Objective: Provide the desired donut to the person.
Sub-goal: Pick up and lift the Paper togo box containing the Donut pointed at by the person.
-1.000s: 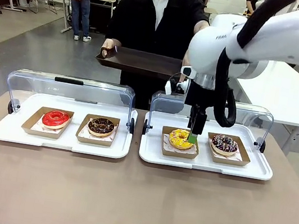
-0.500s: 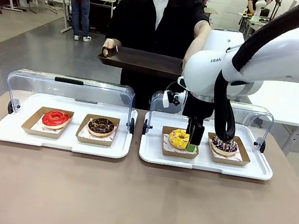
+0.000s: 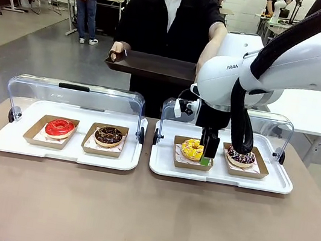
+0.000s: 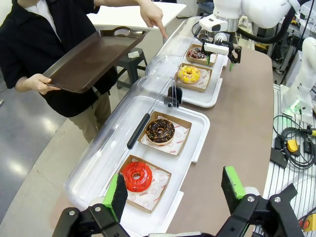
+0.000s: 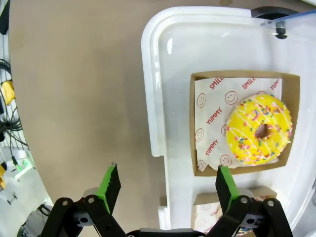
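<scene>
Lower than a second ago, the right arm's black, green-padded tool (image 3: 206, 158) hangs with jaws apart at 3 o'clock of the yellow sprinkled ring donut (image 3: 192, 149), which lies ungrasped in its brown card box (image 3: 190, 165) on the white tray (image 3: 218, 177), so the grasp looks next.

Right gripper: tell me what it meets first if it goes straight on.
Likely the white tray near its front rim, beside the box of the yellow donut, not the donut itself. The right gripper is open, straddling that rim; depth is uncertain.
</scene>
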You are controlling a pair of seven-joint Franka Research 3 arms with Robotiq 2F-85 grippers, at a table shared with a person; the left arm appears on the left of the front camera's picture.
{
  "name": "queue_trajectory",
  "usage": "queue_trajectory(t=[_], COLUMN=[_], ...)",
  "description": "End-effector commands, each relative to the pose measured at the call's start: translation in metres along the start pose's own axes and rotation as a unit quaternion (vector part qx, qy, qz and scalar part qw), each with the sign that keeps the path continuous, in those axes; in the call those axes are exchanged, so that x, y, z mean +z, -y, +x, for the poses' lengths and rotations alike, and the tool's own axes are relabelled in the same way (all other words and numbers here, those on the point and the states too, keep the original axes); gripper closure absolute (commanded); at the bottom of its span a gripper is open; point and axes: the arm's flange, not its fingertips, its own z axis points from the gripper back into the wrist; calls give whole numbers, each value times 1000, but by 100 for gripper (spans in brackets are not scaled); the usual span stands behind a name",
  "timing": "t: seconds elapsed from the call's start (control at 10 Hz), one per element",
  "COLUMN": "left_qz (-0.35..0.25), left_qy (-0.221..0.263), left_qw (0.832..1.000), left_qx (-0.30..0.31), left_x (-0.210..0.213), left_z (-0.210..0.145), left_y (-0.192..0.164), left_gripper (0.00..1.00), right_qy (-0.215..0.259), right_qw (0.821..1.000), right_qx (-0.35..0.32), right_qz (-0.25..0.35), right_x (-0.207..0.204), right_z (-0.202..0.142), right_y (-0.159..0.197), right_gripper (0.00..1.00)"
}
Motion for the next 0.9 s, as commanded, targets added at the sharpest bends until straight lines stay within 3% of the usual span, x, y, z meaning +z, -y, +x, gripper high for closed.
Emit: queue_trajectory(t=[0.0,0.3,0.5,0.8], left_qz=[-1,-1,-1,-1], left_qy=[7,7,7,7], left_qw=[1000,1000,1000,1000], left_qx=[2,2,2,2], left_x=[-1,-1,-1,-1], left_z=[1,1,1,1], left_y=[0,0,0,0], left_gripper=[0,0,0,0], right_qy=[1,12,12,7], right_qw=[1000,999,999,1000], right_qx=[2,12,15,4], right_qz=[1,-43,-47,-27], right_x=[-1,-13,-24,-41], right_z=[1,17,39,43], right_y=[4,7,15,22], right_gripper=[0,0,0,0])
